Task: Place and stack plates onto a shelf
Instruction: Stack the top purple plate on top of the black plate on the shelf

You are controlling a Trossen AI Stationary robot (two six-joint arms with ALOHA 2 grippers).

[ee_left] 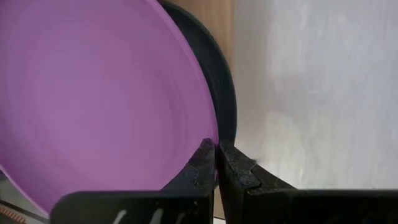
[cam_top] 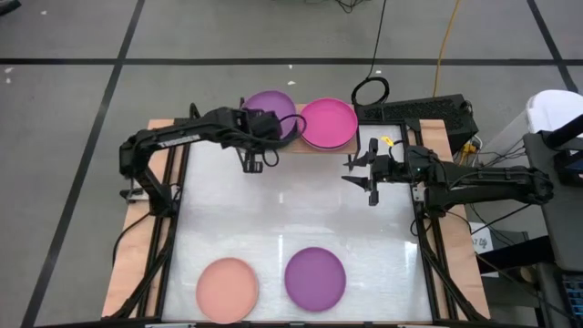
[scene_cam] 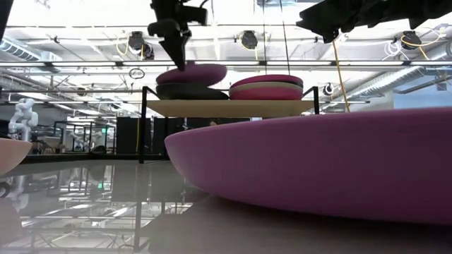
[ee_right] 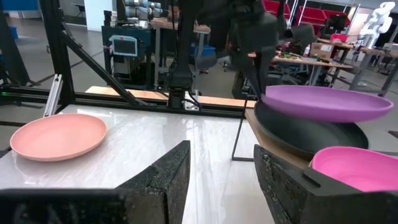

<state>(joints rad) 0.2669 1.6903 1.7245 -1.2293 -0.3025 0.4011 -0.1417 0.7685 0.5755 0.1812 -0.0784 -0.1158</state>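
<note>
Left gripper pinches the rim of a round matte purple plate, tilted just above black plates on the low light-wood shelf, evidently for stacking. Magenta stack sits beside. Right gripper waits nearby, fingers spread, holding nothing

Purple plate pinched at its rim in my left gripper, tilted just over the black plates on the shelf. Beside them on the shelf: magenta pink plate topping a stack with a cream plate. Peach plate and second purple plate lie flat on the worktop, side by side.
</note>
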